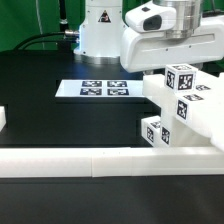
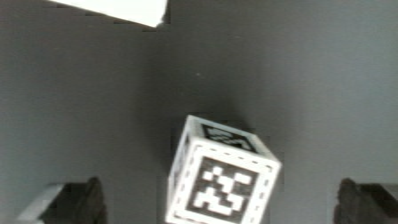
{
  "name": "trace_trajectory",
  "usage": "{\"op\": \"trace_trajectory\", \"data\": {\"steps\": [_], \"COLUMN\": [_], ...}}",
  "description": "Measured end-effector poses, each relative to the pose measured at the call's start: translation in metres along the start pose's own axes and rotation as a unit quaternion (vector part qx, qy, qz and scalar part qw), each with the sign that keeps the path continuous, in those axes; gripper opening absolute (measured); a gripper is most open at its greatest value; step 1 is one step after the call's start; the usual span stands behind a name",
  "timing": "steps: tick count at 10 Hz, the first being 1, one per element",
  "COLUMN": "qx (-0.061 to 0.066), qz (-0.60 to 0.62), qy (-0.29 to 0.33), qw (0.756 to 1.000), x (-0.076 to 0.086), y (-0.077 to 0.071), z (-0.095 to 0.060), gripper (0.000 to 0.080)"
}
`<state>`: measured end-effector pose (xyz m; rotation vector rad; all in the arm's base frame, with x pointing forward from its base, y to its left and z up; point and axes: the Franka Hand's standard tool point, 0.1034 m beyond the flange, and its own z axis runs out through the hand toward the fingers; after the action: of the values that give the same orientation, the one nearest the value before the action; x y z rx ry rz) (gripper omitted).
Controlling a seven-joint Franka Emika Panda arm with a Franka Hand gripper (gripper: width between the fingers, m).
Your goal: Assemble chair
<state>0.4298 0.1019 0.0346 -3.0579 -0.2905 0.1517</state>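
You see the black bench (image 1: 60, 125) with the arm's white wrist housing over its far side toward the exterior view's right, and the chair parts (image 1: 180, 105) gathered there as a cluster of white tagged blocks and a flat slab, close against the white border rail (image 1: 70, 160) that runs along the bench's near edge. The marker board (image 1: 102, 89) lies flat farther in, toward the middle of the bench, well apart from the rail. In the wrist view, the pincer (image 2: 217, 203) stands fully open and holds nothing: its two dark fingertips (image 2: 68, 203) appear at either side of the picture, with a square-ended leg (image 2: 228, 172) between them. That leg is the relation your next move turns on: it lies directly below the open jaws, roughly centred in the gap though seemingly a little nearer one finger. It seems to stand on end, tagged end face up, its long axis running down toward the bench. Whether the fingertips have reached the level of the leg's sides you cannot tell, for neither view shows them from the side. In the exterior view the pincer itself is hidden behind the tagged blocks, the chair cluster is cut off at the picture's edge, and how its pieces join is hard to make out.
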Motion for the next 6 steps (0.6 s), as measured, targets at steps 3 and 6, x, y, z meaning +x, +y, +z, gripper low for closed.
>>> {"op": "trace_trajectory", "data": {"steps": [3, 6], "qx": [-0.005, -0.008], "qz": [0.002, 0.004], "qy": [0.000, -0.004], "qw": [1.000, 1.000], "x": [-0.002, 0.001], "y": [0.003, 0.003], "z": [0.013, 0.027], "gripper": [0.0649, 0.0649]}}
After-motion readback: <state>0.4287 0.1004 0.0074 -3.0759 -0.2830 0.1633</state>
